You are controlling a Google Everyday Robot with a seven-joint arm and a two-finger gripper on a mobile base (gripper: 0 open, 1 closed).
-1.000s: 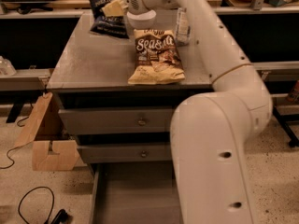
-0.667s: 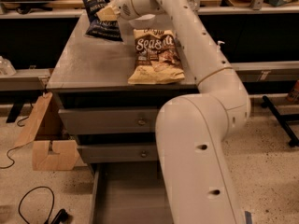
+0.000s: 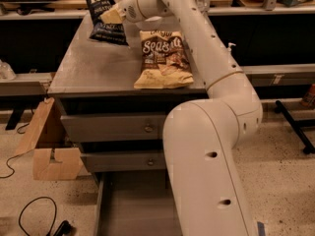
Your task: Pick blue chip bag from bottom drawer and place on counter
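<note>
One blue chip bag (image 3: 107,32) is being released from the gripper (image 3: 112,16) over a far corner of the counter (image 3: 96,69). The bottom drawer (image 3: 138,210) is seen open below.

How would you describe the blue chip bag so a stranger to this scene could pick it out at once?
Find the grey drawer cabinet and look at its flat counter. At the far left corner, the robot's end effector is letting go of the blue chip bag. It is small and dark navy with white lettering, unlike the larger tan-and-brown Sea Salt bag lying flat beside it.
</note>
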